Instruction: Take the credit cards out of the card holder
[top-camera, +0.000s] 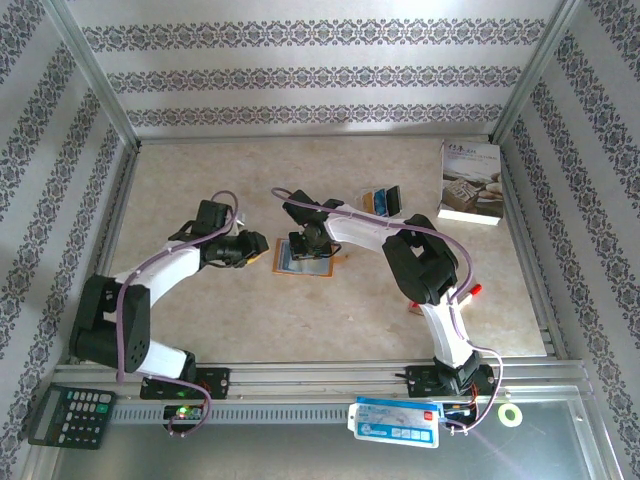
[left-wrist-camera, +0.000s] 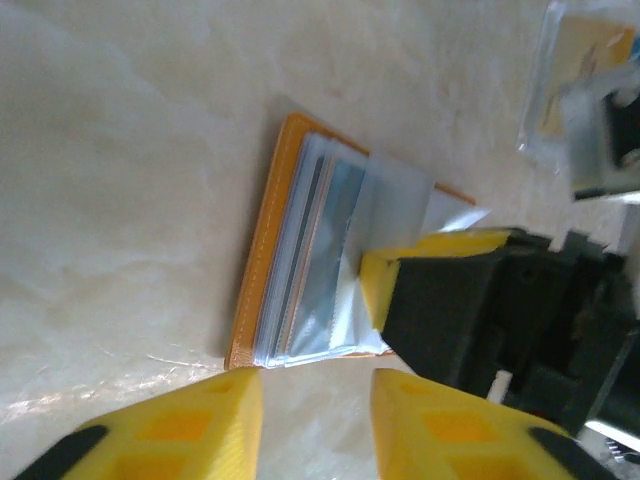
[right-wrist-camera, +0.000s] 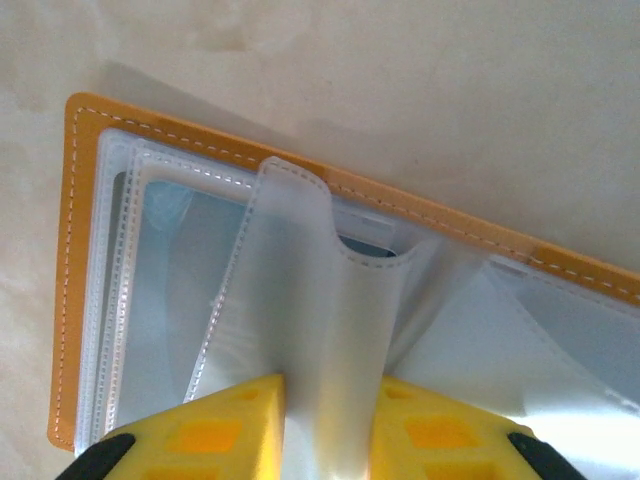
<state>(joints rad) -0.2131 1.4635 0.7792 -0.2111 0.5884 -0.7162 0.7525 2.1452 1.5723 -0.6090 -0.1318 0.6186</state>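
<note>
One table (top-camera: 200, 330): pale and marbled, walled by patterned panels, seen whole from overhead.
Left arm (top-camera: 160, 275): reached forward and inward from its base, elbow bent, wrist pointing right toward the card holder.
Right arm (top-camera: 425, 265): folded at the elbow, forearm stretched left across the table, wrist tipped down over the holder.
White book (top-camera: 471, 184): lay at far right, well apart from both arms.
Card holder (top-camera: 305, 258): lay open and flat at mid-table between the two grippers. The wrist cameras showed its orange stitched rim and stacked clear pockets.
Left gripper (left-wrist-camera: 315, 385): yellow fingers stood apart with nothing between them, just beside the holder's near corner.
Right gripper (right-wrist-camera: 325, 395): was closing on a clear sleeve (right-wrist-camera: 300, 290) standing up from the holder. This was plain in its wrist camera but too small to tell from overhead.
Loose cards (top-camera: 383, 200): lay beyond the holder, near the right forearm.
</note>
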